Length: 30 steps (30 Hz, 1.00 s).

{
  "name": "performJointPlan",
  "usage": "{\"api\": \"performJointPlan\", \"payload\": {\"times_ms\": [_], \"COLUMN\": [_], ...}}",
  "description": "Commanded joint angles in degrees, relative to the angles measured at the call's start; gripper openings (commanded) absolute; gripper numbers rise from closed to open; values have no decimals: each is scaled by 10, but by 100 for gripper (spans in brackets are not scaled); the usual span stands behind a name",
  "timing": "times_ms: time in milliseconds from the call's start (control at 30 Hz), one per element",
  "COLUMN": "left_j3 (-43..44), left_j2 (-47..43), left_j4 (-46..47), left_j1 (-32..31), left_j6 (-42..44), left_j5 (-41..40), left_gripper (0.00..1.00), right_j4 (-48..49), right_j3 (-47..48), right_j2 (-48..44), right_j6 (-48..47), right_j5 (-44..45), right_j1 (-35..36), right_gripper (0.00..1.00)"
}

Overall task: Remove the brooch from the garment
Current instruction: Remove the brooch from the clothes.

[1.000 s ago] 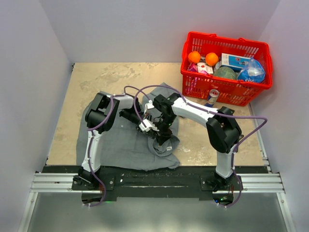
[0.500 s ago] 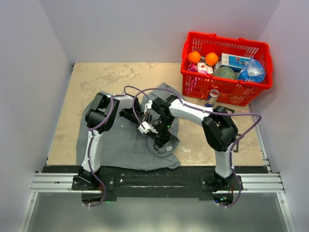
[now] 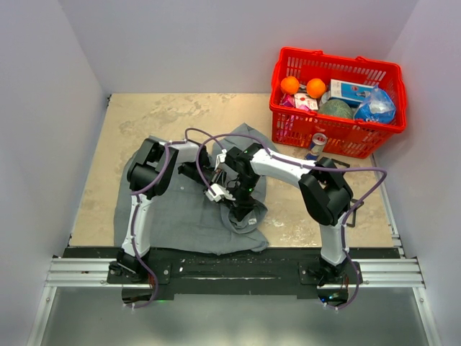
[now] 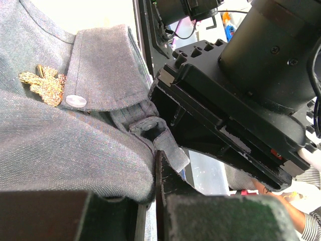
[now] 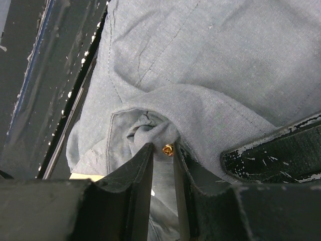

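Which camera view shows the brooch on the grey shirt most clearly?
The left wrist view: the gold brooch lies fully visible beside the collar button. The right wrist view shows only a small gold piece in the bunched shirt. The top view does not show it.

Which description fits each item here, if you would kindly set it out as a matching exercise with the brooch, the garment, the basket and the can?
Items:
1. brooch
2. garment
3. basket
4. can

Descriptions:
A. red, holding two oranges
B. gold, on the cloth beside the collar
C. on the bare table, outside any container
D. grey, spread out across the table's near side

Pairs: 1-B, 2-D, 3-A, 4-C.
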Motion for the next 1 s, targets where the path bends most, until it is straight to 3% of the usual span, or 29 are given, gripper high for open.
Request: {"api": "performJointPlan", "payload": {"times_ms": [0,467,667,967], "left_j3": [18,16,16,19], "left_j2": [-3,-5,-5,-3], "left_j4": [-12,-12,-12,-12], "left_j1": [1,1,1,0], "left_j6": [6,6,7,6], "left_j5": [78,77,77,78], "left_gripper": [0,0,0,0], "right_j4": [-12,15,-10,-29], "right_j3": [19,28,38,49], "right_j2": [4,13,23,34], "right_j6": [-15,-3,-13,-21], "right_j5": [9,20,16,7], "right_j1": [-2,-11,-14,-17], "right_gripper": [26,32,26,25]}}
